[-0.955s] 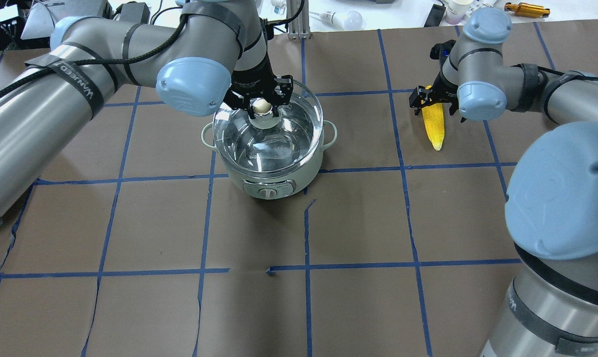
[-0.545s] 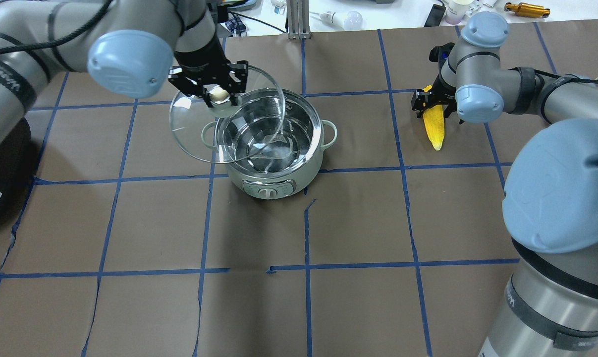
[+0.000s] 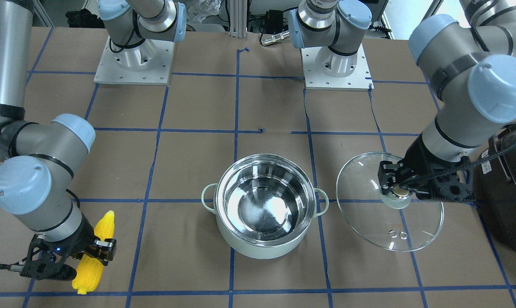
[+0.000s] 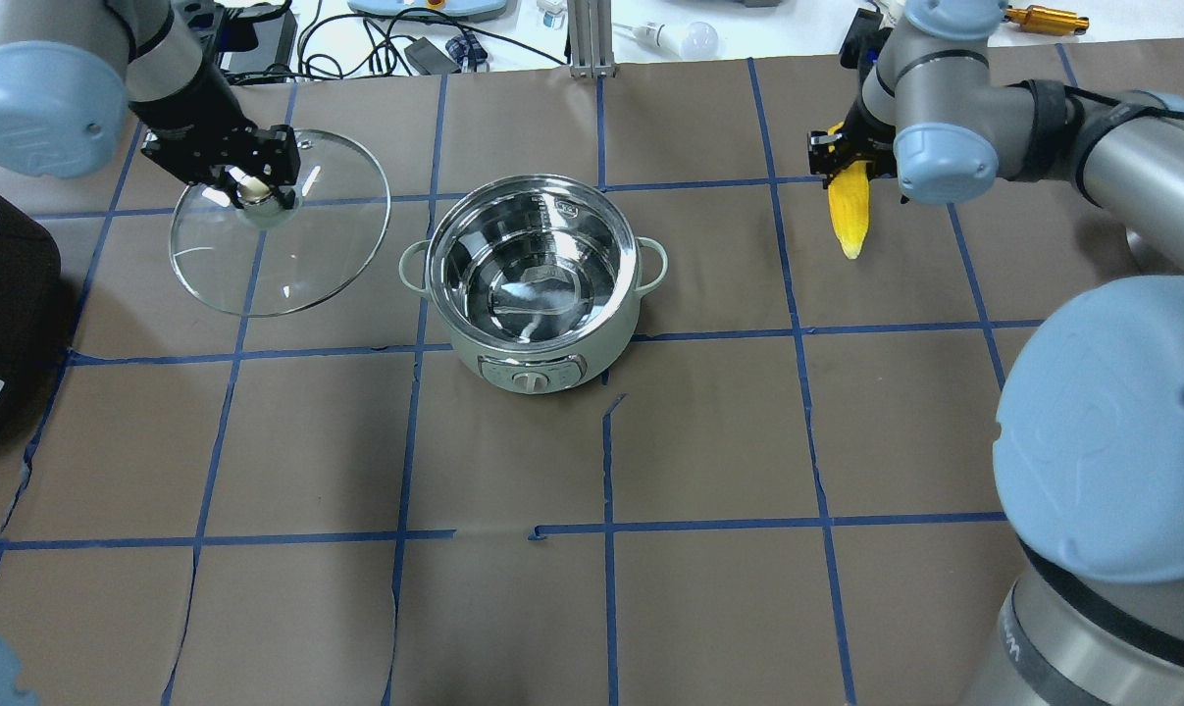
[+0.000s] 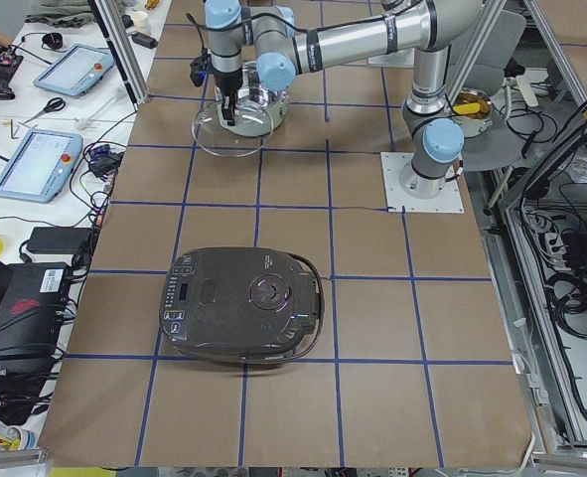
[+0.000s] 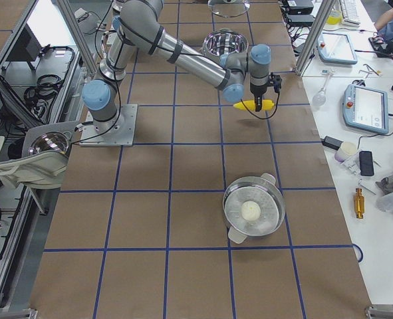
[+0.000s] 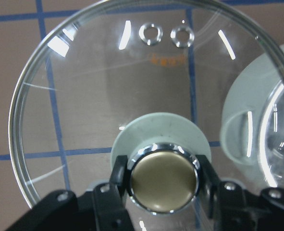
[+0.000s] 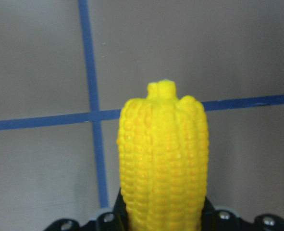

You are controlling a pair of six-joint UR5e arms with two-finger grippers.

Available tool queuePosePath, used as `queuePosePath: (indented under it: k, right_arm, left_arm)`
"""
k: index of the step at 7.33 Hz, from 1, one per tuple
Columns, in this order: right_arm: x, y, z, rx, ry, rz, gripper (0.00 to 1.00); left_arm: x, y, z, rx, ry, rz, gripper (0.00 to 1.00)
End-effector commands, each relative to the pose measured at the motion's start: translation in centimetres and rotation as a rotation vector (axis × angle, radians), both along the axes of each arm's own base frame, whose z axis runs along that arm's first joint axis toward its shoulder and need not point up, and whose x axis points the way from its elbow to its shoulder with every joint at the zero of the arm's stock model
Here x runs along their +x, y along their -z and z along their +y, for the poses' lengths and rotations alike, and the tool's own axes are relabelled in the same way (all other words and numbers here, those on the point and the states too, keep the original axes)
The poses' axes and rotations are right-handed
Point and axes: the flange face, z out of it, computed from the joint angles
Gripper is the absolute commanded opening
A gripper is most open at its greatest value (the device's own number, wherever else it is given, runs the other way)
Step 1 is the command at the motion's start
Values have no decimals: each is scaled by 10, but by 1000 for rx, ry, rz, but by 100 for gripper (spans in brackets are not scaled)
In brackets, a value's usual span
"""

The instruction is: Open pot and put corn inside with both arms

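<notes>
My left gripper (image 4: pixel 258 186) is clamped on the beige knob (image 7: pixel 163 180) of the glass lid (image 4: pixel 292 260), with one finger on each side of it. The lid hangs below my fingers, fully off the pot; its rim is well above the brown paper table cover (image 4: pixel 709 422). The pale green pot (image 4: pixel 538 338) stands open on the inner side of that hand, its near loop handle just past the lid's rim and its shiny steel inside showing. A black appliance (image 3: pixel 505 192) sits close on the outer side. My right gripper (image 4: pixel 840 157) is closed around the thicker part of the yellow corn cob (image 4: pixel 849 211), whose pointed tip juts out beyond my fingertips. The cob appears lifted off the paper. The pot is well apart from this hand, toward my other arm.
</notes>
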Motion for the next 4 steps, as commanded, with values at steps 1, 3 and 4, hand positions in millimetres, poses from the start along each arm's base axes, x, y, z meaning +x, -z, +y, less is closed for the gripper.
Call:
queuePosePath:
  k: [1,3,4]
  right_arm:
    - [149,-83,21,-25,49,-11,0]
    - [267,-120,64,-23,-56,-6,0]
    - [309,-108,81,-18,-118,-3,0]
  left_arm:
    - [83,81,24,-21,4,-14,37]
    - [99,123,41,-22,-12,-17,34]
    - [115,136,47,2,-20,-8,32]
